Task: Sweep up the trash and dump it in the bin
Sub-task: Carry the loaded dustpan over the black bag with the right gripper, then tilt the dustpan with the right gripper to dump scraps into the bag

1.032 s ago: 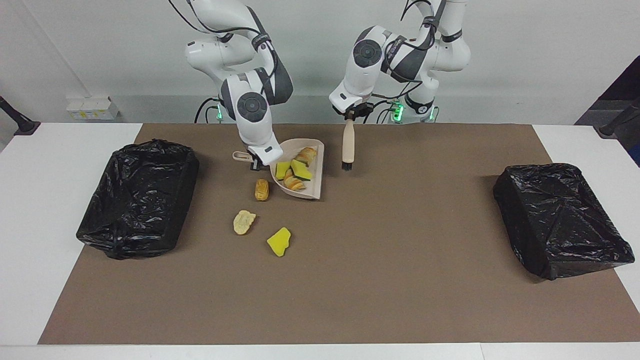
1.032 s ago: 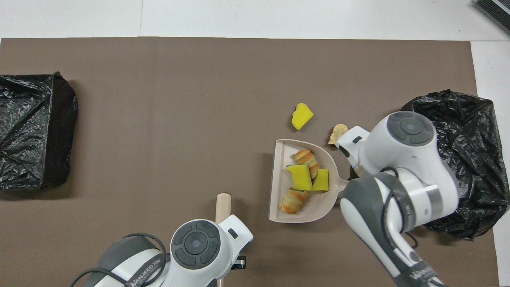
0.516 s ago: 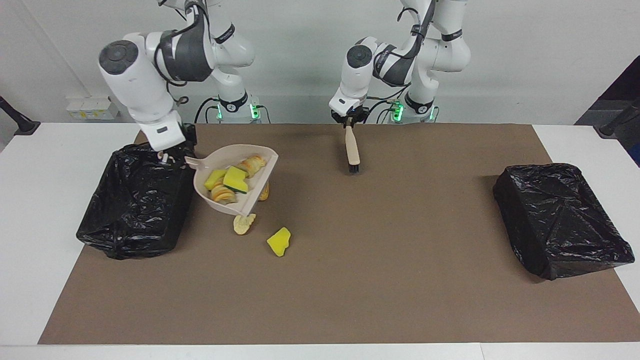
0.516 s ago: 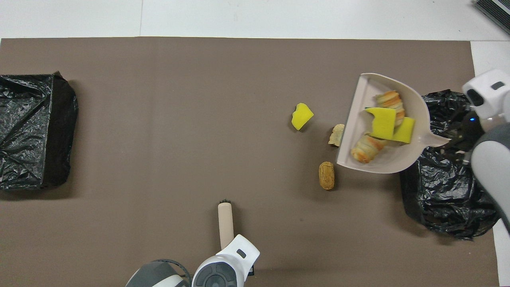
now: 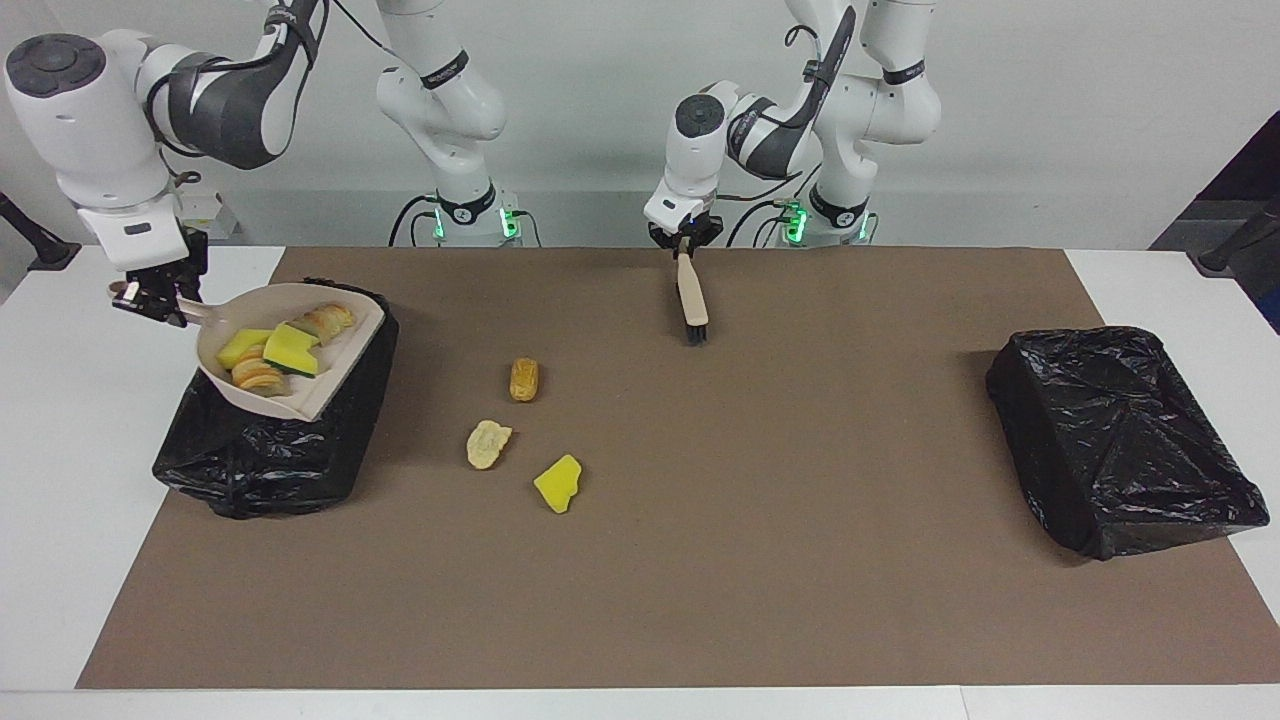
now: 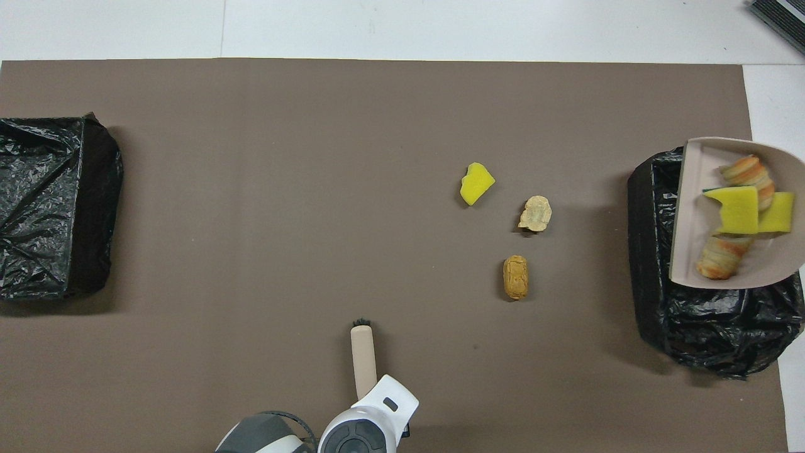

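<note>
Facing view shows the right end effector point(image 5: 160, 297) pinched on the handle of a beige dustpan point(image 5: 330, 385), holding it in the air over the black-lined bin point(image 5: 260, 450) at the right arm's end of the surface point(image 5: 60, 500). In the pan lie four pieces of trash: two yellow sponge chunks point(image 5: 275, 348) and two tan-orange bread-like lumps point(image 5: 258, 376), all resting against one another. The pan's open lip points toward the middle of the brown mat point(image 5: 750, 520) and sits tilted over the bin's rim. Three more scraps lie loose on the mat, near the bin but apart from it and from each other: a tan loaf-shaped lump point(image 5: 523, 379) nearest the robots, a pale crumbly lump point(image 5: 487, 443) farther out, and a yellow sponge piece point(image 5: 558, 484) farthest of the three. The left end effector point(image 5: 685, 245) is pressed together on the top of a brush point(image 5: 690, 297) with a beige handle, which hangs bristles-down over the mat near the robots' edge. A second black-lined bin point(image 5: 1120, 440) stands at the left arm's end of the surface.
</note>
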Motion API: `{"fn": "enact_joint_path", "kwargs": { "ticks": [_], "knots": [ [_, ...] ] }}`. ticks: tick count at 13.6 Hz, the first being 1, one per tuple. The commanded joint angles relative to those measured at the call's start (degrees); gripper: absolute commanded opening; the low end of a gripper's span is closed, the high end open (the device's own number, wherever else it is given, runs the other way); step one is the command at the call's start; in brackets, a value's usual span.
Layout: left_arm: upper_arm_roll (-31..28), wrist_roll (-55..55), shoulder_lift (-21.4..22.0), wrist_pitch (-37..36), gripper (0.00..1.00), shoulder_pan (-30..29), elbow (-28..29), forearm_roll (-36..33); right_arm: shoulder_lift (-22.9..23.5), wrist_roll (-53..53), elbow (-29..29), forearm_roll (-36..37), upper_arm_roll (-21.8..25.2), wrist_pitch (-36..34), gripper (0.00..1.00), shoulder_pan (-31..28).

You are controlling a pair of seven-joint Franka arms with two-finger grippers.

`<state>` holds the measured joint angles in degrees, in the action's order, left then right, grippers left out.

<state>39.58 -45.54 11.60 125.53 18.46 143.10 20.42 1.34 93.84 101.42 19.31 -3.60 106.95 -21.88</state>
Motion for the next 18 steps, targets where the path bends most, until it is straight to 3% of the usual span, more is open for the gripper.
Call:
{"fn": "enact_joint_path", "kwargs": {
  "ticks": [1,4,10,12,15,16,18],
  "knots": [
    [-0.55,0.19,-2.19,1.47,0.0,0.0,0.77,0.41,-1.34,1.27,4.74,7.04,-0.79,4.39,0.0,-1.94],
    [-0.81,3.42,-4.29,0.16,0.03,-1.84,-2.11,0.41,-0.63,-2.84,10.89,18.1,-0.79,13.27,0.0,-3.7],
    [-1.25,7.48,-4.3,-10.03,0.0,-3.08,-5.9,0.59,-0.11,-6.46,9.94,27.96,-0.88,9.17,0.0,0.68],
    [-1.43,10.02,-4.3,-10.4,0.0,-2.99,-6.0,2.78,-0.28,-10.4,10.03,33.06,-0.97,6.36,0.0,4.45],
    [-1.52,10.82,-4.39,-10.75,0.0,-3.08,-5.91,2.96,-0.54,-10.69,10.38,34.57,-0.96,7.22,0.0,3.25],
    [-1.61,12.13,-4.48,-10.75,0.14,-3.17,-5.91,2.87,-0.55,-10.69,10.12,35.01,-0.88,6.35,0.0,3.16],
    [-2.39,15.38,-4.65,-10.92,0.64,-3.08,-5.91,2.87,-0.54,-10.17,8.2,37.02,-0.96,4.77,0.0,3.16]
  ]
}}
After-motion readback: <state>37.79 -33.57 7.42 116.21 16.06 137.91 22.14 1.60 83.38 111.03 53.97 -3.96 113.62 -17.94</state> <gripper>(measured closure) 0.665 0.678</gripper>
